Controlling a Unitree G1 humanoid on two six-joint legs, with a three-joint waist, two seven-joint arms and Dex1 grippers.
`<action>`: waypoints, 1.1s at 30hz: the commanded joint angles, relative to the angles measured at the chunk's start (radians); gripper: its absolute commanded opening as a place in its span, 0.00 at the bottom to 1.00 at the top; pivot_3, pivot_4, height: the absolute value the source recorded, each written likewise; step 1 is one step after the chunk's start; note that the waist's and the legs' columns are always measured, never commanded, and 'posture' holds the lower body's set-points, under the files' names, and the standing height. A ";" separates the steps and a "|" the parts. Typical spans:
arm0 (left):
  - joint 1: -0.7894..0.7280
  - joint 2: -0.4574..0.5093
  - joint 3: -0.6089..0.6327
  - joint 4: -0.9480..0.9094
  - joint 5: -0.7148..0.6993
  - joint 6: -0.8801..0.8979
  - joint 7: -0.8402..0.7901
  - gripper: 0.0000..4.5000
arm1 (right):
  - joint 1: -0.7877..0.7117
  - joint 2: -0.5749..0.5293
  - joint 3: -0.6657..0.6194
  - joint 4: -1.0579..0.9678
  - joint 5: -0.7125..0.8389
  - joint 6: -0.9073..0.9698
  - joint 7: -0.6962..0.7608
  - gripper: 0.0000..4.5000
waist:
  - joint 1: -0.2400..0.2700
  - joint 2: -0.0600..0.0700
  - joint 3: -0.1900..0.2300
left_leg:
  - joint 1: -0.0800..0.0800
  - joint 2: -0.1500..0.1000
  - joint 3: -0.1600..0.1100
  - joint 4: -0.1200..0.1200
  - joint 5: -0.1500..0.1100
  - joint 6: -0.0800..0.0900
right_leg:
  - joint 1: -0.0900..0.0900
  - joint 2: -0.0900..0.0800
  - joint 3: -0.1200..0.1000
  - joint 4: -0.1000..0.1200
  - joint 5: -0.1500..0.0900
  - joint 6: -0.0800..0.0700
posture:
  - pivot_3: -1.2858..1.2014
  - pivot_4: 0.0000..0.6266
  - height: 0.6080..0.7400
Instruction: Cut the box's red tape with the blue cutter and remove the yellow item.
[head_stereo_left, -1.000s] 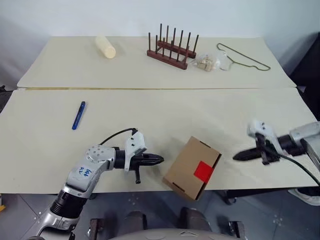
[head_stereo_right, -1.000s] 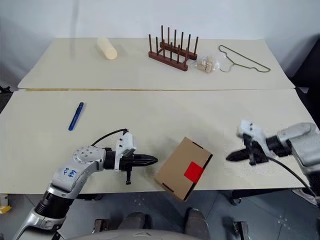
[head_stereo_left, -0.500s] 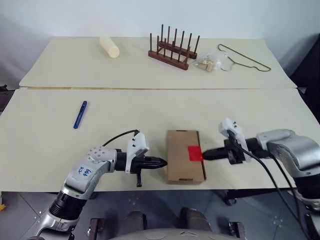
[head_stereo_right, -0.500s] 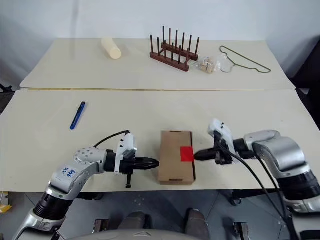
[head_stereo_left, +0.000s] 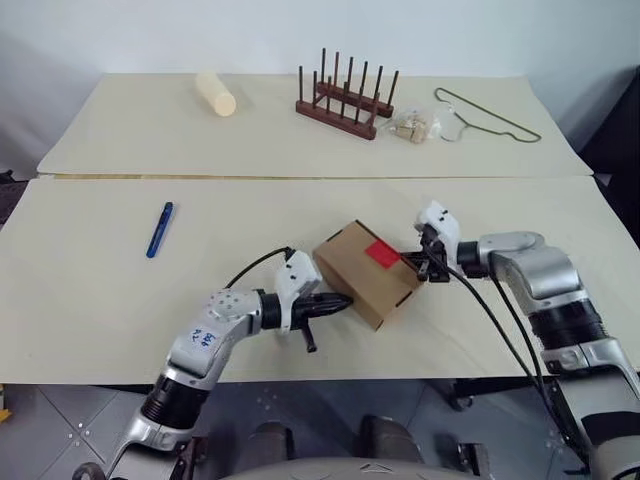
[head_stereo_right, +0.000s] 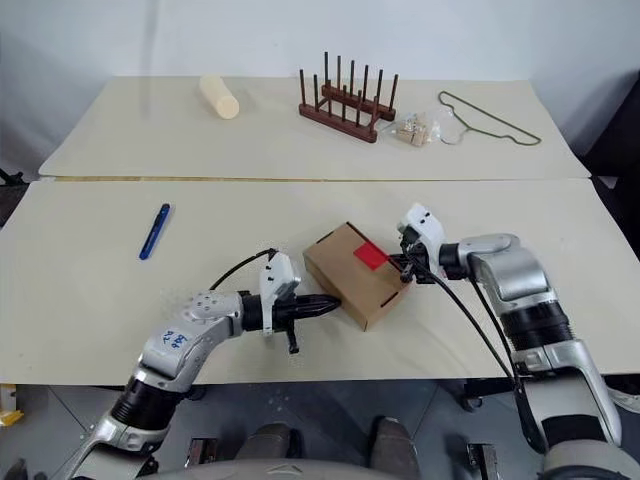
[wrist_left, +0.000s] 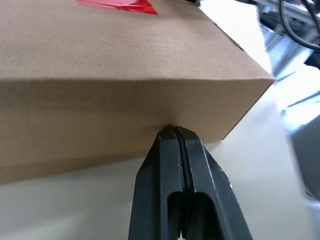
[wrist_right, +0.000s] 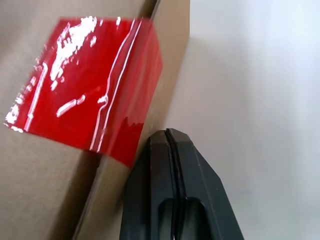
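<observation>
Since the earlier frames the box (head_stereo_left: 367, 273) has swung round and slid farther up the table (head_stereo_left: 90, 290), and both arms have closed in on it from either side. It now lies skewed, with the red tape (head_stereo_left: 382, 253) on the lid edge that faces the right arm.

The left gripper (head_stereo_left: 343, 302), its fingers pressed together on nothing, reaches out nearly level, and its tip touches the box's near side wall. The right gripper (head_stereo_left: 413, 262), likewise shut and empty, angles down from the opposite side, its tip against the wall just beside the tape. The two tips pinch the box between them.

This looks like the positioning step: the box is being nudged into a workable pose, and no cutting has begun. The tape is intact and the lid closed, so the yellow item is presumably inside. The blue cutter (head_stereo_left: 158, 229) lies untouched, well apart from the box on its left. The next move probably calls for the left arm to pull away from the box, open its fingers and fetch the cutter.
</observation>
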 joint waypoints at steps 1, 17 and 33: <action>-0.003 0.010 -0.005 -0.014 0.019 -0.030 0.002 0.00 | -0.055 -0.003 -0.018 0.047 -0.020 -0.068 0.035 0.00 | -0.002 0.000 0.000 | 0.000 0.000 0.000 -0.001 0.000 0.000 | -0.001 0.000 0.000 0.000 0.000 0.000 | 0.52 0.24 1.00; 0.338 0.369 0.628 -0.353 -0.219 0.004 -0.074 0.55 | 0.070 -0.157 -0.300 -0.035 0.167 -0.278 0.284 0.60 | -0.028 0.001 0.000 | 0.001 0.003 0.003 -0.006 0.000 -0.001 | -0.001 0.001 0.000 -0.006 0.000 0.000 | 0.52 0.24 1.00; 0.883 -0.025 1.376 -0.103 -0.318 -0.302 0.212 0.99 | 0.275 0.142 -0.294 -0.524 0.377 -0.399 0.209 1.00 | -0.016 -0.002 0.000 | 0.002 0.005 0.005 -0.009 -0.004 0.000 | -0.001 0.002 0.000 -0.009 0.001 -0.002 | 0.52 0.24 1.00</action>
